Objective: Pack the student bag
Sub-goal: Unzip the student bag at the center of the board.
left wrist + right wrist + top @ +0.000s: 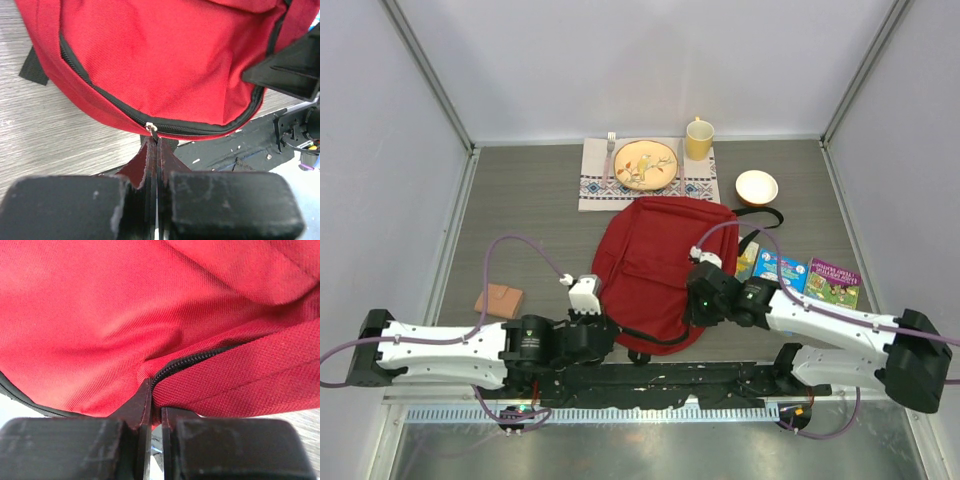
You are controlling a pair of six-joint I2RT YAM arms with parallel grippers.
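Note:
The student bag is a large red backpack lying flat in the middle of the table. My left gripper is at its near left edge. In the left wrist view the left gripper is shut on the metal zipper pull of the black zipper, which looks closed along the bag's rim. My right gripper is at the bag's near right edge. In the right wrist view the right gripper is pinched on the red fabric beside a black zipper.
Three colourful books lie right of the bag. A brown block lies to its left. Behind it, a placemat holds a plate and fork, with a yellow mug and a white bowl nearby.

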